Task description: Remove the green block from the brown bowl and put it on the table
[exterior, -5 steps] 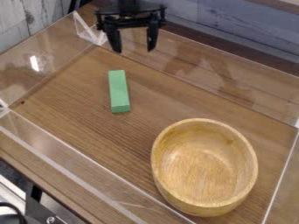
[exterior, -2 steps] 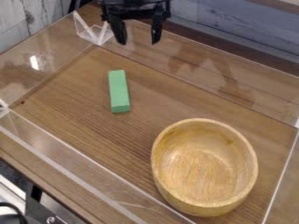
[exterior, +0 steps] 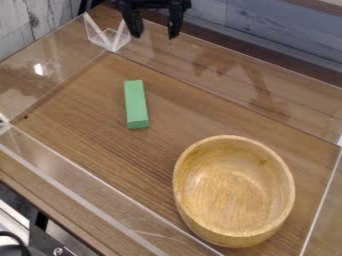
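Note:
The green block (exterior: pixel 135 104) lies flat on the table (exterior: pixel 227 100), left of centre, its long side running roughly front to back. The brown bowl (exterior: pixel 235 190) stands at the front right with nothing inside it. My gripper (exterior: pixel 152 28) hangs high at the back edge of the camera view, well beyond the block, its two dark fingers spread apart and holding nothing. Its upper part is cut off by the top of the frame.
A low clear acrylic wall (exterior: pixel 54 60) runs around the tabletop. A clear bracket (exterior: pixel 107 36) sits at the back left corner near my gripper. The table's front edge drops off at the lower left.
My gripper has risen and drawn back toward the top of the frame, staying open. The block and bowl have not moved.

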You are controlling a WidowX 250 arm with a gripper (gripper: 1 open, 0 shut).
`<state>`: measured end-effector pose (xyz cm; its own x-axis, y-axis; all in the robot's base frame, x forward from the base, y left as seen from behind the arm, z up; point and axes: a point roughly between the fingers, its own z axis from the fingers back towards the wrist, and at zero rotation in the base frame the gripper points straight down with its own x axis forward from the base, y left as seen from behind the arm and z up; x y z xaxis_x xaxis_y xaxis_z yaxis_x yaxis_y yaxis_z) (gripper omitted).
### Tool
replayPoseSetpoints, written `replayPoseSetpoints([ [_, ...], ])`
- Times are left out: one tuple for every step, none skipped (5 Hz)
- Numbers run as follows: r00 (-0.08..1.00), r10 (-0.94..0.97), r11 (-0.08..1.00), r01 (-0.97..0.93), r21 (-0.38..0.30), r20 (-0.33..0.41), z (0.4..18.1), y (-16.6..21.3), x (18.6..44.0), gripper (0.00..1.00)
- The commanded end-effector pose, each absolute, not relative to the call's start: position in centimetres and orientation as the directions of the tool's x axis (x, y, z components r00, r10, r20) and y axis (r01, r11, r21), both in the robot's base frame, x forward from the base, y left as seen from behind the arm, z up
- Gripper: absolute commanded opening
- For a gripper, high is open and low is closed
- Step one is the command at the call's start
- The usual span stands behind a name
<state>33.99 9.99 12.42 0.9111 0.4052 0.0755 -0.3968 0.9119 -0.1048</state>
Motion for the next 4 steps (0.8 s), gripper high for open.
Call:
replayPoseSetpoints([
  [0.905,0.395,0.918,-0.382,-0.108,0.160,15.0,9.7,35.7,1.00],
  [0.909,0.380,0.924,-0.365,-0.112,0.171,14.8,9.2,37.2,1.00],
  [0.883,0.430,0.902,-0.414,-0.119,0.188,14.0,9.8,37.3,1.00],
  [0.856,0.477,0.879,-0.461,-0.122,0.199,13.0,10.2,36.9,1.00],
])
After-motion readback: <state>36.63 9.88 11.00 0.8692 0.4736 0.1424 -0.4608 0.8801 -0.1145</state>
